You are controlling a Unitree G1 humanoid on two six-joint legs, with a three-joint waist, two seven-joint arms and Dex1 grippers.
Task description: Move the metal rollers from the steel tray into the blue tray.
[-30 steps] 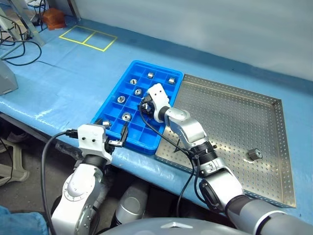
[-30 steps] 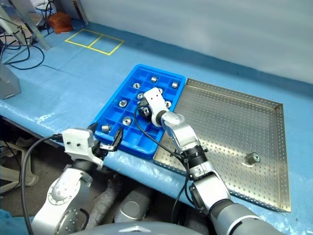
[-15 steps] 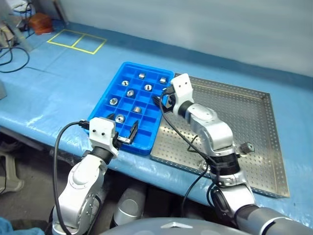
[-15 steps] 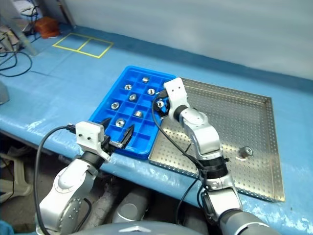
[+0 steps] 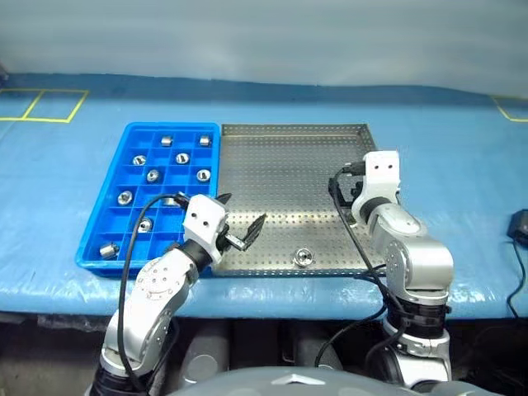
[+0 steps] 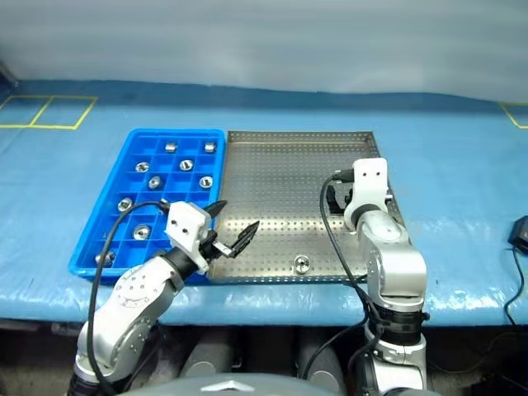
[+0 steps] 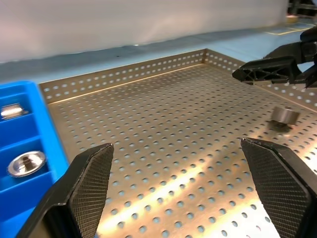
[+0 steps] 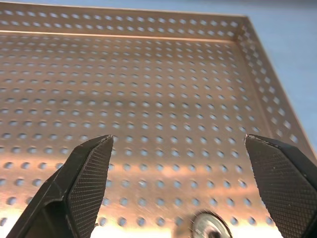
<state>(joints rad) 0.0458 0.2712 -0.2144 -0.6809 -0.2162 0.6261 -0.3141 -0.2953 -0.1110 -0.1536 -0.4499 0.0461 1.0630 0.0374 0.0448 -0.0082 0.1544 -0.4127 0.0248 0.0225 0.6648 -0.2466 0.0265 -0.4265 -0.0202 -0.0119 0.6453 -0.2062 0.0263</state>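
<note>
The steel tray [image 5: 289,157] lies mid-table with one metal roller [image 5: 304,258] near its front rim. Beside it on the left, the blue tray [image 5: 92,247] holds several rollers [image 5: 153,175] in separate compartments. My left gripper [image 5: 241,216] hovers open over the steel tray's front left corner, pointing across the tray; the left wrist view shows a second roller, near the tray's right rim, beyond its spread fingertips. My right gripper [image 8: 183,193] is open and empty above the tray's right side, with that second roller [image 8: 208,228] just below its jaws in the right wrist view.
The trays rest on a blue table cover [image 5: 462,132] with yellow tape marks [image 5: 41,103] at the far left. A small black object [image 5: 520,224] sits at the right edge. The table's front edge runs just below both trays.
The whole view has swung round to the right. My right gripper left the blue tray, opened, and moved across to the steel tray's right side. My left gripper shifted right, over the steel tray's corner.
</note>
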